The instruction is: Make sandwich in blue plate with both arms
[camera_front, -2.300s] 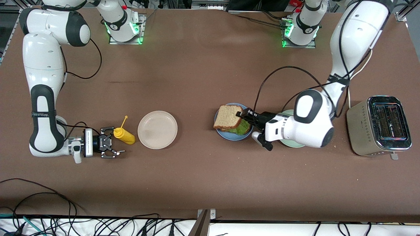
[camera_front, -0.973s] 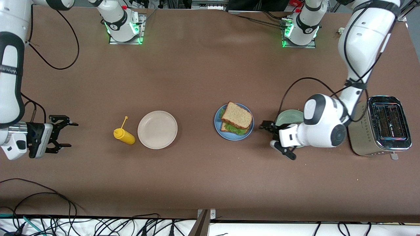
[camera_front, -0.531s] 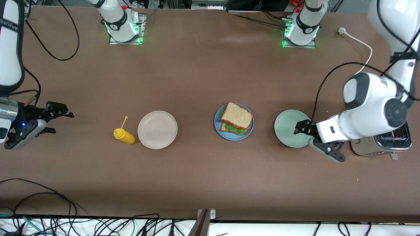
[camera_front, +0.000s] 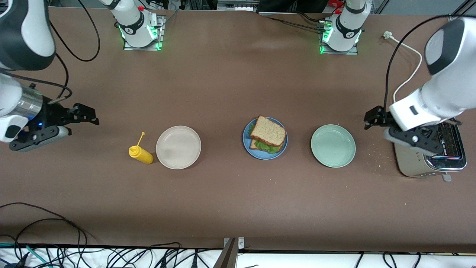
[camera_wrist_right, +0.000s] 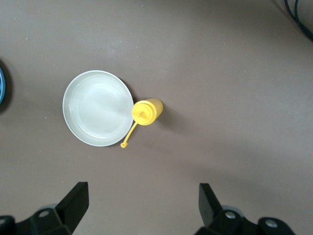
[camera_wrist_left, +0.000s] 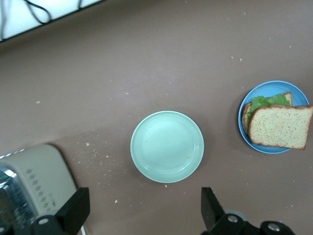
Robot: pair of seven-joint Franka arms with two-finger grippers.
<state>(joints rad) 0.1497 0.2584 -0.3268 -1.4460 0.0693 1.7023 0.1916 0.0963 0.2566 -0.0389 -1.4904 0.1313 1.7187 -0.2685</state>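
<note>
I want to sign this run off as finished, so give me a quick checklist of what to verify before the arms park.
1. Brown-bread sandwich with green lettuce rests on the round blue plate: ok.
2. Top slice square over the bottom one: not ok, it sits skewed.
3. Left gripper open, empty, above the table beside the silver toaster: ok.
4. Right gripper open, empty, over the table's right-arm end: ok.
5. Pale green plate, off-white plate, yellow squeeze bottle untouched: ok.

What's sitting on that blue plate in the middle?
On the round blue plate sits a sandwich: two brown bread slices with green lettuce poking out between. Any other filling is hidden by the top slice.
</note>
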